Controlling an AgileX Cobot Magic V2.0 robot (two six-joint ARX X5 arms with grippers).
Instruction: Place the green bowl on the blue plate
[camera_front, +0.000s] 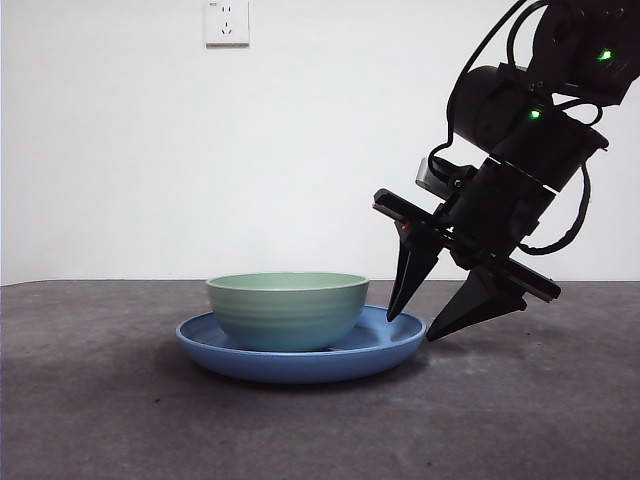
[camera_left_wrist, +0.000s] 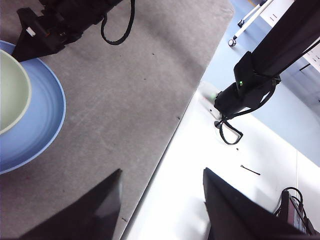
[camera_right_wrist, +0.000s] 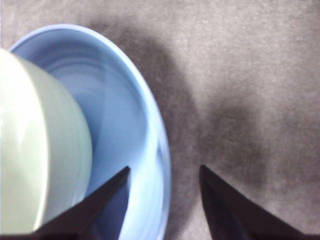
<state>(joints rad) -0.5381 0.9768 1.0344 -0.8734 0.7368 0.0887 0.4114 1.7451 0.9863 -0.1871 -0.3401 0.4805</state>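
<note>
Item: blue plate (camera_front: 300, 352), nearest the front camera, lying flat on the grey table (camera_front: 100, 420) at centre.

Item: green bowl (camera_front: 288, 308), sitting upright inside the plate and resting on its floor, narrower than the plate, with blue rim showing all round. The placement is looking complete.

Item: right gripper (camera_front: 432, 318), hanging tilted just to the right of the plate; jaws standing apart and gripping nothing. One tip is hovering over the plate's right rim, the other outside it above the table. The bowl is lying to the gripper's left, clear of both jaws, so any coming move would likely be a lift up and away.

Item: left gripper (camera_left_wrist: 160, 200), waiting well off to the side over the table edge, jaws spread and empty; the right arm is the nearer one.
</note>
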